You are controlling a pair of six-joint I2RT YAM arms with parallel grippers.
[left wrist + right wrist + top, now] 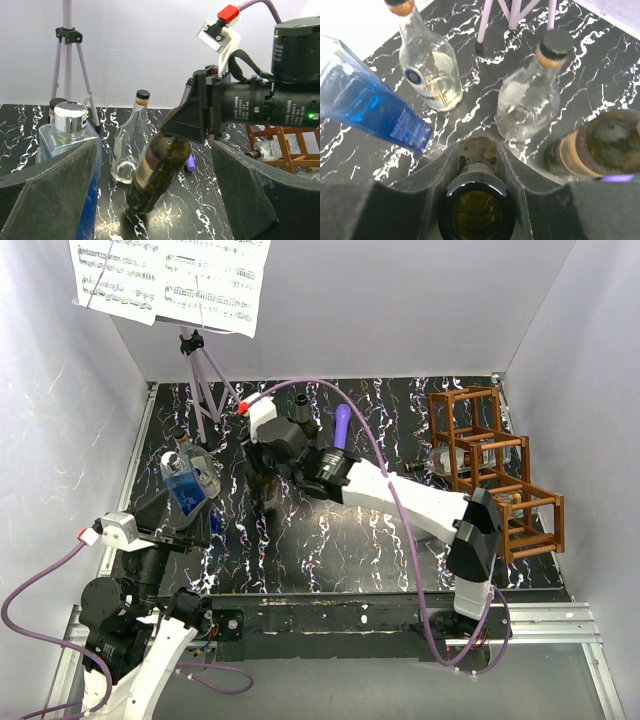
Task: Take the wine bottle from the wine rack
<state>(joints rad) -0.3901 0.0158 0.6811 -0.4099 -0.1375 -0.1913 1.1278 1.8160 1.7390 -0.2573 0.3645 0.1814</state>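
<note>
The black, white-veined worktop has open room along its near edge and middle. The reddish wooden wine rack, stepped open cubes, hugs the right edge. The right arm reaches low across to left of centre. The right gripper pinches the neck of the dark glass wine bottle, which is tilted and well apart from the rack. The left gripper is spread wide near a blue bottle.
</note>
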